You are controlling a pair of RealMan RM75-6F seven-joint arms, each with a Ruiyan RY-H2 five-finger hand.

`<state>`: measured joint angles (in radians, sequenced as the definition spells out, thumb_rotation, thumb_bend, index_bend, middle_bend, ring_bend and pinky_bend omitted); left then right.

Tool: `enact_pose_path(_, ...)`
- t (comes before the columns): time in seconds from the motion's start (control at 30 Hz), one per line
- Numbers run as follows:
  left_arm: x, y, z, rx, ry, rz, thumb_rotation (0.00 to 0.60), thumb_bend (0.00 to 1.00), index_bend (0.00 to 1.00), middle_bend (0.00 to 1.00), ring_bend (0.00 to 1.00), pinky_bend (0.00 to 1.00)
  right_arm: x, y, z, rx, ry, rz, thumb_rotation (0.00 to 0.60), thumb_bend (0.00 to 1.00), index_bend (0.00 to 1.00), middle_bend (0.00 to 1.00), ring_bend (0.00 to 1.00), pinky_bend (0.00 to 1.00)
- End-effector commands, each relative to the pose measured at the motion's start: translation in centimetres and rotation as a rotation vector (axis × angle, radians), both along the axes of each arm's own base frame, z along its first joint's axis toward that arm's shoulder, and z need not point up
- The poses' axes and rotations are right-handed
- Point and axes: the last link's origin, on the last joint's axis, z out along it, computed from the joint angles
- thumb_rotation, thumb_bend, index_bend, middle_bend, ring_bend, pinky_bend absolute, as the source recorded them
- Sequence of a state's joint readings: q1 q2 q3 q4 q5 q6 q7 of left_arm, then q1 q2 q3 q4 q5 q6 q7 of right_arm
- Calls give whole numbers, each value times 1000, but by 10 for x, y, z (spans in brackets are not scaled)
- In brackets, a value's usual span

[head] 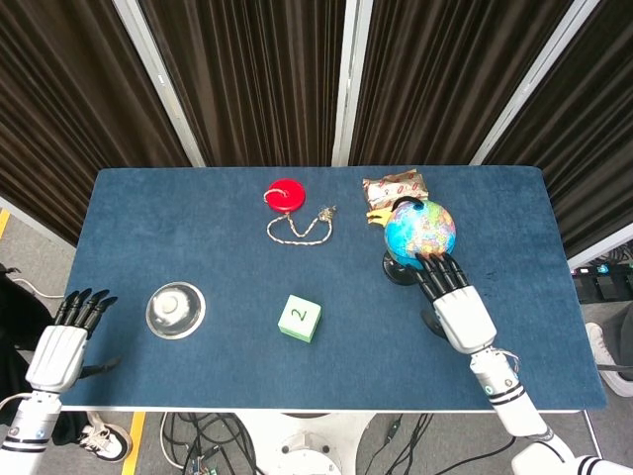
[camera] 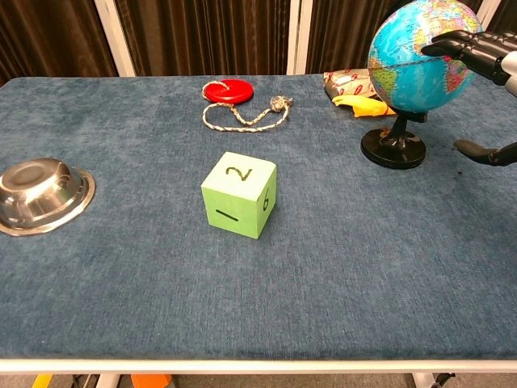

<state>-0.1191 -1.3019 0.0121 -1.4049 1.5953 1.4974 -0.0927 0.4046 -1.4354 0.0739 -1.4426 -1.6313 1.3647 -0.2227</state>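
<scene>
We see the right hand (head: pixel 457 305) spread wide over the blue felt-covered table (head: pixel 198 228), fingers apart and gripping nothing. Its fingertips (camera: pixel 452 42) lie on or just short of the small blue-and-green globe on a black stand (head: pixel 419 232); we cannot tell which. The thumb hangs lower, beside the stand. The globe stands upright, at about 1 o'clock from the table's middle.

The left hand (head: pixel 65 341) hovers flat and unclenched at the table's 8 o'clock edge, holding nothing. Nearest it, at its 2 o'clock, sits an upturned round steel bowl (head: pixel 175 309).

A pale green cube marked 2 (head: pixel 300 318) rests near the centre. At 12 o'clock from it lie a red disc (head: pixel 285 193) with a looped cord (head: pixel 297 228). A patterned snack packet (head: pixel 394 187) lies just behind the globe.
</scene>
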Motion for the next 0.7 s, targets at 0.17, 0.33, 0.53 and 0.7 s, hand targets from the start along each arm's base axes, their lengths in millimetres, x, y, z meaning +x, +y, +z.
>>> enact_pose_path(0.17,0,-1,1,2,-1,-1,600,0,146,89,24,50,-27,-15,14,-62,-32,-234,600,231,0,0,0,0)
enact_pose_path(0.33,1,-1,1,3,2,-2,600,0,146,89,24,50,-54,-26,34,-121,-51,-474,600,223,0,0,0,0)
enact_pose_path(0.53,2,0,-1,-2,6,-5,600,0,146,89,24,50,-65,-17,47,-163,-53,-531,600,222,0,0,0,0)
enact_pose_path(0.7,3,-1,0,0,7,-6,600,0,146,89,24,50,-76,8,51,-169,-41,-518,600,223,0,0,0,0)
